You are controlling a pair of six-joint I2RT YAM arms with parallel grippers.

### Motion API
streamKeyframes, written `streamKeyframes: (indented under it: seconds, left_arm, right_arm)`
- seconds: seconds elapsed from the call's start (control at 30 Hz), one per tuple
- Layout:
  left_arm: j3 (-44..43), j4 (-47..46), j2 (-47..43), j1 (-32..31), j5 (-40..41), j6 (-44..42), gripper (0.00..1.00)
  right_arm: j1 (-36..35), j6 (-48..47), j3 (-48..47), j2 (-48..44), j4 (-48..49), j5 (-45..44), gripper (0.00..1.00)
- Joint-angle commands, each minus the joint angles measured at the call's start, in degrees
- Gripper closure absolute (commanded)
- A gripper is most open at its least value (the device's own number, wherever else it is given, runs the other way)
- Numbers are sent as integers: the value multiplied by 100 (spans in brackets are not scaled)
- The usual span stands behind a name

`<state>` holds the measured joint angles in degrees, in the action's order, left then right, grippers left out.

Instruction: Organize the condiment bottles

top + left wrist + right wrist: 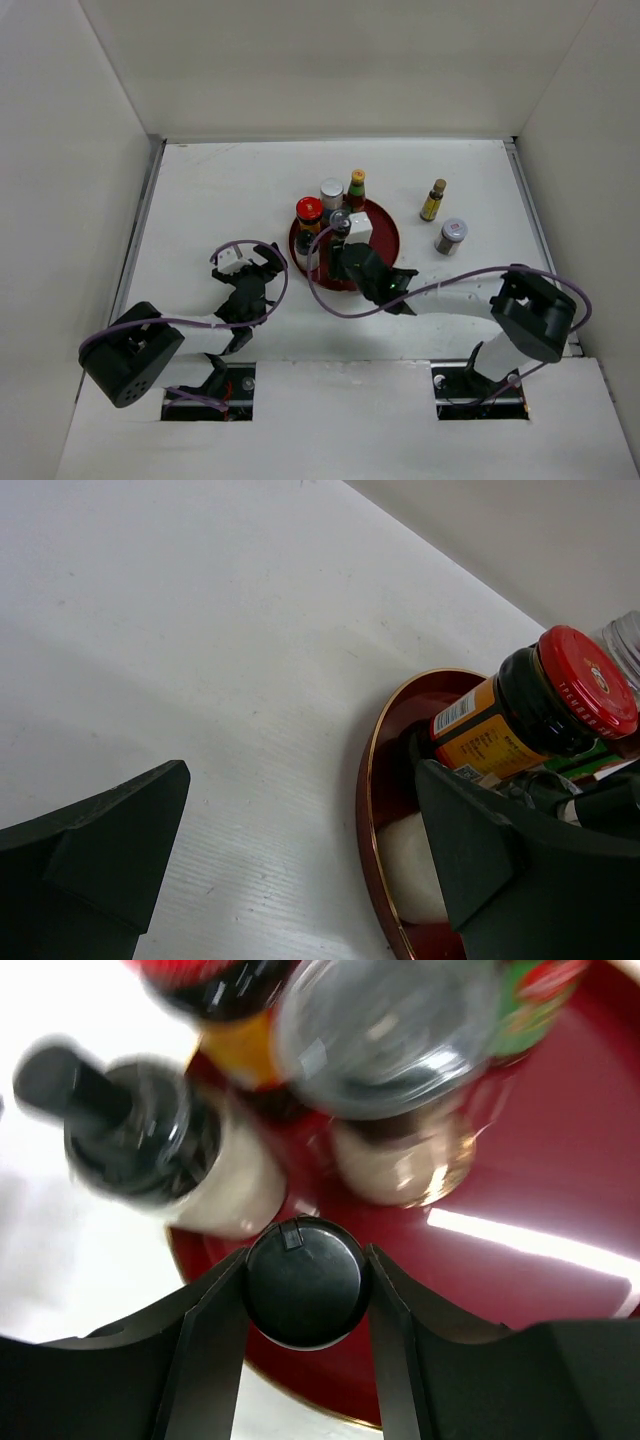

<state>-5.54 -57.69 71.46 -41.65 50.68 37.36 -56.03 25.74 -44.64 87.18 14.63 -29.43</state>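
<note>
The round red tray (385,240) carries several condiment bottles: a red-lidded jar (309,211), a silver-lidded jar (331,189) and a red sauce bottle with a green neck (356,187). My right gripper (350,258) reaches over the tray's near side and is shut on a black-capped bottle (304,1282), its round cap pinched between both fingers. A black-spouted bottle with pale contents (150,1150) and a clear-lidded jar (390,1050) stand just beyond it. My left gripper (300,860) is open just left of the tray rim (372,780), holding nothing, close to the red-lidded jar (540,710).
Off the tray to the right, a slim yellow-labelled bottle (432,200) and a silver-lidded jar (452,236) stand on the white table. White walls enclose the table on the left, back and right.
</note>
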Motion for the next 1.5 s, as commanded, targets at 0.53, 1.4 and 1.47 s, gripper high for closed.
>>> streamKeyframes:
  seconds: [0.53,1.4,1.47]
  left_arm:
    - [-149,-287,-45,12,-66,78,0]
    - [-176,-287,131,21,-40,60,0]
    - [-167,-287,70,21,-75,60,0]
  right_arm:
    - [1218,-78,790,-2186,347,-414,12]
    - [4351,-851,-1715,722,-127,360,65]
    - [4333,-877,-1601,451,-119,219,68]
